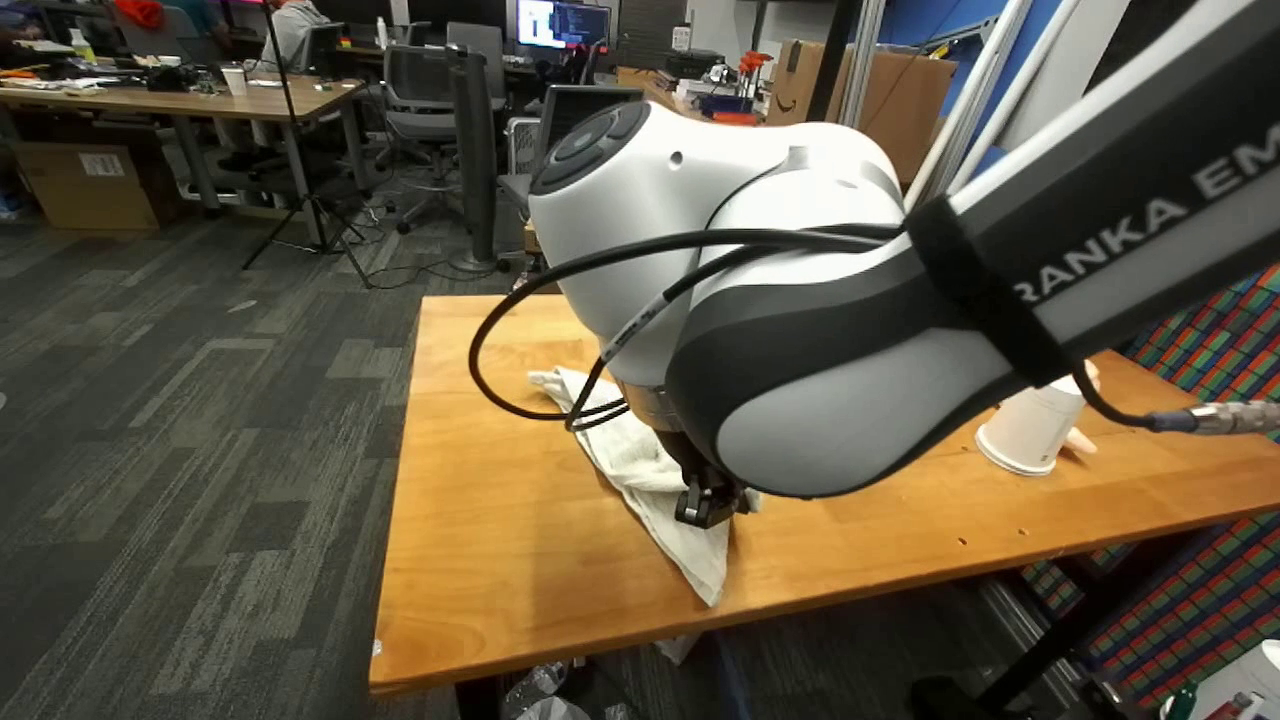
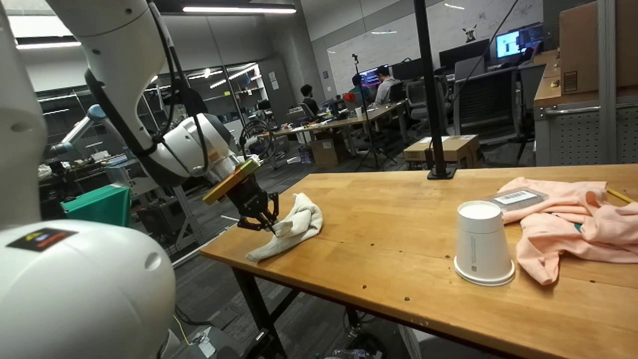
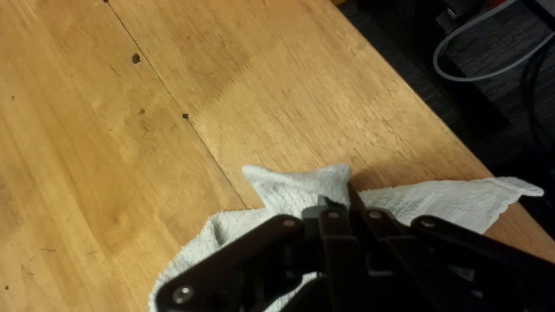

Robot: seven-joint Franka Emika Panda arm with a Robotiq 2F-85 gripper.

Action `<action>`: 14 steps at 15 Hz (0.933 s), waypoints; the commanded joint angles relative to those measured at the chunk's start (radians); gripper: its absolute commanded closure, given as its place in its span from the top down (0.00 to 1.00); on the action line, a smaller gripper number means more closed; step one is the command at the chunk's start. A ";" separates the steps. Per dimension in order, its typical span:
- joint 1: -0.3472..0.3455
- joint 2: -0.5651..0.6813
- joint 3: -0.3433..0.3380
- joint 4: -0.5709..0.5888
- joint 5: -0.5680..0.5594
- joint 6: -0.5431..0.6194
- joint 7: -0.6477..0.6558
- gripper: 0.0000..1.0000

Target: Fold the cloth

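Note:
The cloth is off-white and rumpled, and lies near a corner of the wooden table in both exterior views. One part is bunched and raised, and a narrow flap runs toward the table edge. In the wrist view the cloth spreads to both sides under the jaws. My gripper points down at it, its fingers close together. In the wrist view the gripper pinches a raised, two-pointed piece of cloth. The arm hides part of the cloth in an exterior view, where the gripper shows only partly.
An upside-down white cup stands on the table. Beside it lie a pink garment and a grey labelled packet. A black pole rises at the table's far edge. The cloth's flap reaches the table edge.

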 commanded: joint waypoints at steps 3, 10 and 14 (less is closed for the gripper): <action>0.064 0.003 0.031 0.033 -0.090 -0.107 0.204 0.02; 0.045 0.023 0.054 0.084 0.095 -0.087 0.093 0.02; 0.003 0.005 0.042 0.103 0.308 -0.072 -0.020 0.02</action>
